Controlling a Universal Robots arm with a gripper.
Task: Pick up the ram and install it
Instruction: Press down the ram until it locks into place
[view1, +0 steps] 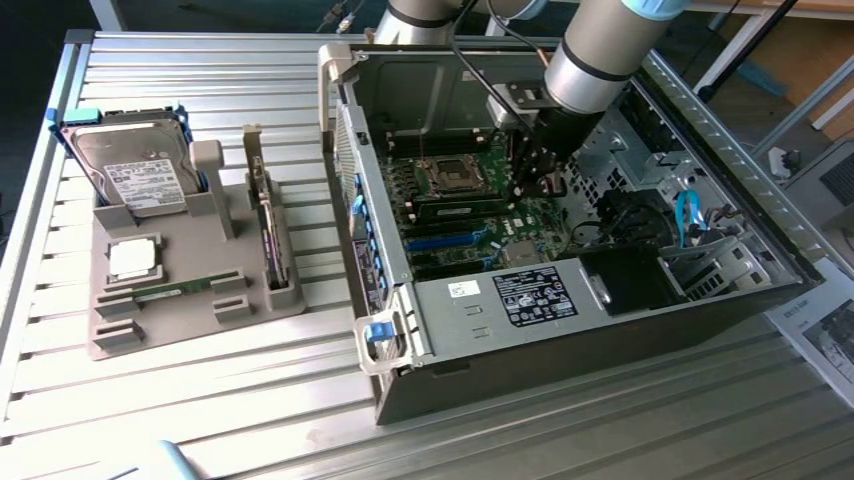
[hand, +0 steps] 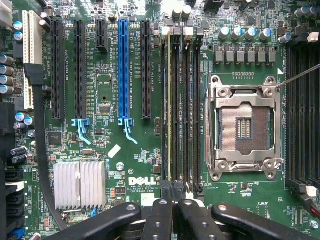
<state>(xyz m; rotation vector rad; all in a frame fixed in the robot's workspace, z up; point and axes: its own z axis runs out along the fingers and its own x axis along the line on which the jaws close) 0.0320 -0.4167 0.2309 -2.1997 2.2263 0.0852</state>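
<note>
A slatted metal table is carrying an open computer case on the exterior view's right, its side panel off and the green motherboard lying exposed inside. The robot arm is reaching down into the case from the far side, its gripper hanging just over the board near the empty processor socket. In the wrist view the gripper is showing its black fingers pressed together — clenched, with no stick visible between the tips. Directly ahead of them a ram stick is sitting edge-on in one of the memory slots, beside the socket.

On the exterior view's left a grey parts holder is standing on the table, well apart from the case. It is keeping a hard drive upright at its far end, an upright dark expansion card along its right side, a square silver processor chip — and, nearer, a second ram standing on edge in its groove.
</note>
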